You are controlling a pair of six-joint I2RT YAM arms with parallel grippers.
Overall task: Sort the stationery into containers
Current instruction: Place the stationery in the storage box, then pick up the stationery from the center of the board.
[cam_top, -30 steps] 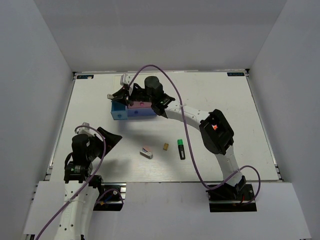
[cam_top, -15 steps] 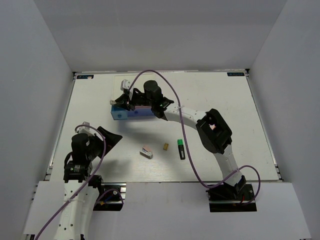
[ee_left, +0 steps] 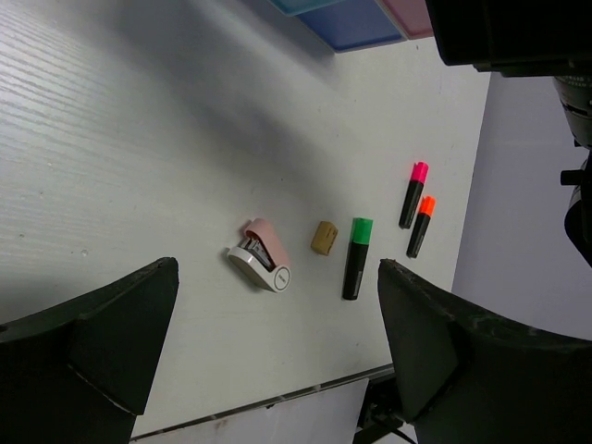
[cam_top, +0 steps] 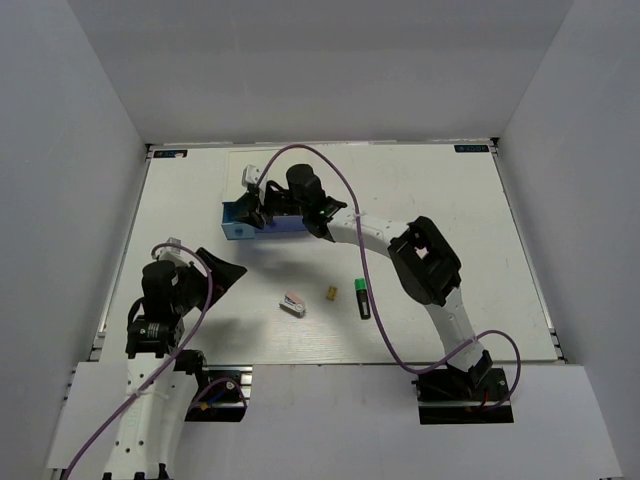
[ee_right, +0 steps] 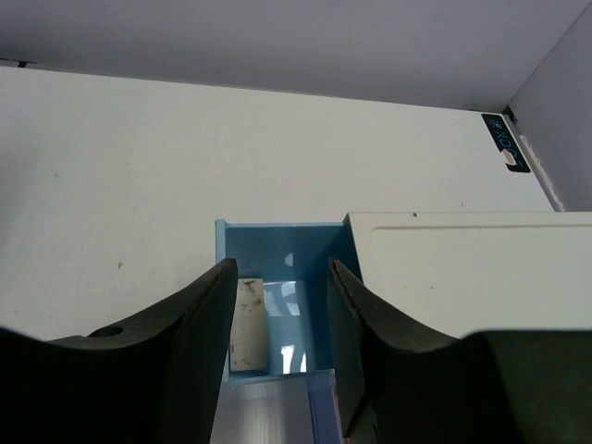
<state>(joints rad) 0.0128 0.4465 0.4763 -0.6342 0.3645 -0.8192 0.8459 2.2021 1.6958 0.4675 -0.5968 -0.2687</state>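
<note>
The white-topped drawer box (cam_top: 283,222) stands left of the table's middle. Its light blue drawer (ee_right: 277,242) is pulled open, with a beige block (ee_right: 247,324) lying inside. My right gripper (ee_right: 280,277) is open and empty just above that drawer; it also shows in the top view (cam_top: 252,208). My left gripper (ee_left: 276,310) is open and empty, well above the table near its front left. To its right lie the pink-and-white stapler (ee_left: 261,257), a tan block (ee_left: 324,238), and the green (ee_left: 356,259), red-pink (ee_left: 413,194) and orange (ee_left: 420,226) highlighters.
The box's white top (ee_right: 462,268) fills the right of the right wrist view. The right arm's elbow (cam_top: 425,260) hangs over the table's right middle and hides the red-pink and orange highlighters from above. Grey walls enclose the table on three sides.
My right gripper has drawn in closer over the box's left end and the light blue drawer. The left arm has shifted slightly. The beige block has gone from my right gripper into the drawer; the other loose items have not moved.
</note>
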